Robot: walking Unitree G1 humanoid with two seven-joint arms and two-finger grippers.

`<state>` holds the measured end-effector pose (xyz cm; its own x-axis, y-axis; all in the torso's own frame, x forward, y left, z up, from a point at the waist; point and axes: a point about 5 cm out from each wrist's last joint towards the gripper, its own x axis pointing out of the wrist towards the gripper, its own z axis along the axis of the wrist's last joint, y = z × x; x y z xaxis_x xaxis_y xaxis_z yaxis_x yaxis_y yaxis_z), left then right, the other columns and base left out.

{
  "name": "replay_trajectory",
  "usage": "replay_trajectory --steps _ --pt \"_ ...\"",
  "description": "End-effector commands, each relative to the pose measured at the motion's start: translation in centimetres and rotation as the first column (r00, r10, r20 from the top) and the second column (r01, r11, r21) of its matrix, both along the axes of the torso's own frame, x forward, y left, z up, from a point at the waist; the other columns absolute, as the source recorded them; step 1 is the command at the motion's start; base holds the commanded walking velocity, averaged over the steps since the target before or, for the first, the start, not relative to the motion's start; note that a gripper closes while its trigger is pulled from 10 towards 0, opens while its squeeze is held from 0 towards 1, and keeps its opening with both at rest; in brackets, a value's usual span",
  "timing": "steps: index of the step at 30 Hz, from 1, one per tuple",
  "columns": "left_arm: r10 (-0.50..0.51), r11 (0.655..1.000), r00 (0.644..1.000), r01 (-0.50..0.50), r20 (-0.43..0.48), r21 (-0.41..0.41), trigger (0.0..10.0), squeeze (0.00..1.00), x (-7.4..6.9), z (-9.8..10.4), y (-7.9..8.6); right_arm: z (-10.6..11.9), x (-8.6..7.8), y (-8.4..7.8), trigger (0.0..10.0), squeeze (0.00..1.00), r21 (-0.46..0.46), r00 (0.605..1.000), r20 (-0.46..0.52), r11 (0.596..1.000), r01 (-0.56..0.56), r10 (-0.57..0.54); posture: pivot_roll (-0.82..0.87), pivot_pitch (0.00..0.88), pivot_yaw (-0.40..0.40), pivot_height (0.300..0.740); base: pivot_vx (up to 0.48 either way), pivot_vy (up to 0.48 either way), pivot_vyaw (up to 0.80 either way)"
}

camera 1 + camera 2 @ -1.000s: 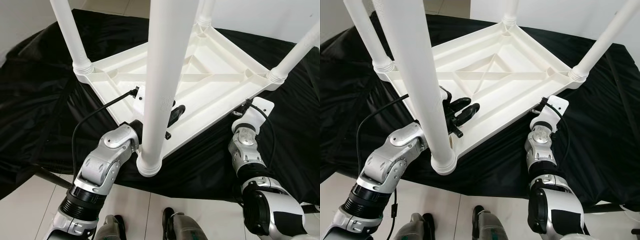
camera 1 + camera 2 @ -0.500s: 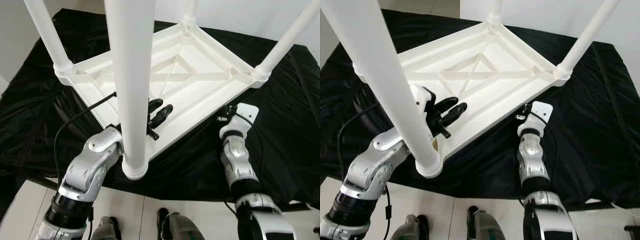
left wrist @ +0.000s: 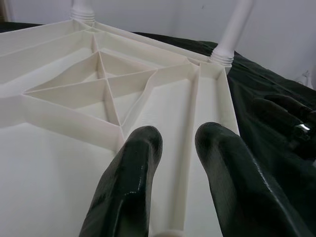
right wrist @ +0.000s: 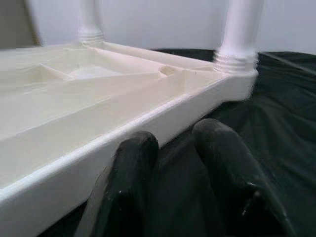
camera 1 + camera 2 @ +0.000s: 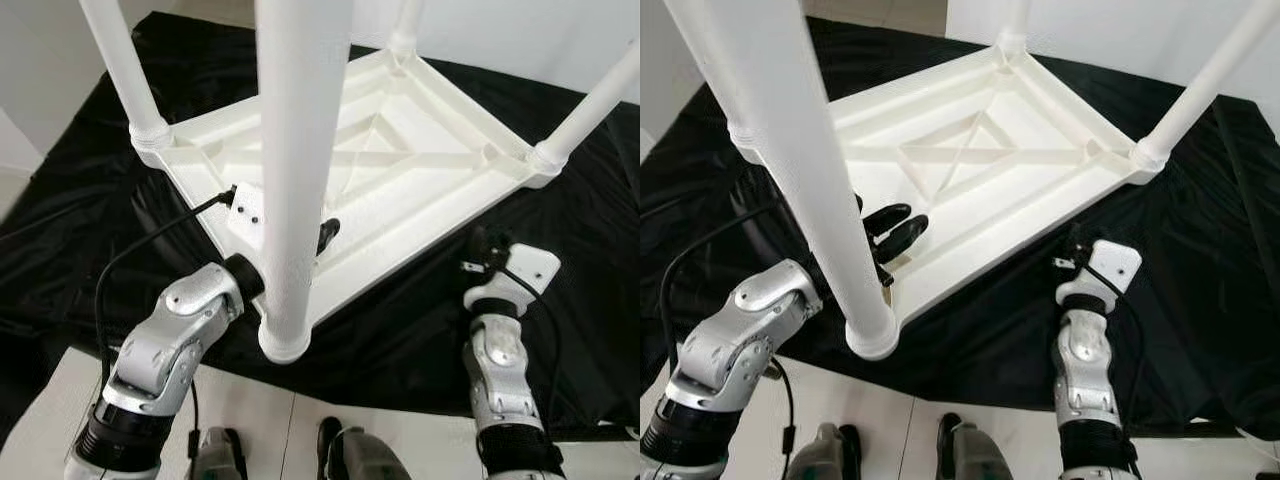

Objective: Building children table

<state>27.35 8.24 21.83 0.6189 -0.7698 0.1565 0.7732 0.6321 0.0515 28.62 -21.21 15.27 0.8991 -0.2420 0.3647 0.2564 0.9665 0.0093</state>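
Table (image 5: 980, 160) lies upside down on the black cloth (image 5: 1200, 270), legs (image 5: 790, 170) up, all four seated for assembly. Left gripper (image 5: 892, 232), fingers slightly spread, holds nothing over the near edge. Right gripper (image 4: 173, 163), parted and empty, has drawn back from the right edge since half a second ago.

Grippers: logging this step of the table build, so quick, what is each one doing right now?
Left gripper: open, holding nothing, over the upturned table beside its near leg.
Right gripper: open, holding nothing, low beside the table's edge, over the black cloth.
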Motion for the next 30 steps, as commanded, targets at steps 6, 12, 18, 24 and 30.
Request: replay_trajectory --steps 6,12,18,24,30 --pt "0.053 0.997 0.998 -0.055 0.029 0.051 10.0 0.00 1.5 -0.1 1.3 1.0 -0.7 1.1 10.0 0.00 -0.015 0.975 -0.011 0.975 -0.223 0.223 0.12 0.198 -0.026 0.740 0.000 0.000 0.00" --pt "0.184 0.973 0.980 -0.193 0.077 0.127 10.0 0.00 4.0 0.3 4.9 1.8 -1.5 2.3 10.0 1.00 -0.047 0.869 -0.078 0.868 -0.493 0.489 0.11 0.205 -0.023 0.740 0.000 0.000 0.00" --pt "0.201 0.964 0.977 -0.211 0.073 0.165 10.0 0.00 4.1 0.0 6.7 2.1 -1.9 2.3 10.0 1.00 -0.072 0.805 -0.122 0.804 -0.591 0.581 0.11 0.214 -0.033 0.740 0.000 0.000 0.00" --pt "0.194 0.965 0.978 -0.204 0.074 0.166 10.0 1.00 3.8 0.2 7.7 2.5 -3.1 3.3 10.0 1.00 -0.071 0.606 -0.224 0.607 -0.791 0.764 0.13 0.218 -0.041 0.740 0.000 0.000 0.00" --pt "0.155 0.967 0.985 -0.167 0.078 0.193 10.0 0.00 3.0 0.6 8.0 2.9 -4.2 3.7 10.0 1.00 -0.049 0.423 -0.305 0.429 -0.902 0.853 0.13 0.220 -0.042 0.740 0.000 0.000 0.00"
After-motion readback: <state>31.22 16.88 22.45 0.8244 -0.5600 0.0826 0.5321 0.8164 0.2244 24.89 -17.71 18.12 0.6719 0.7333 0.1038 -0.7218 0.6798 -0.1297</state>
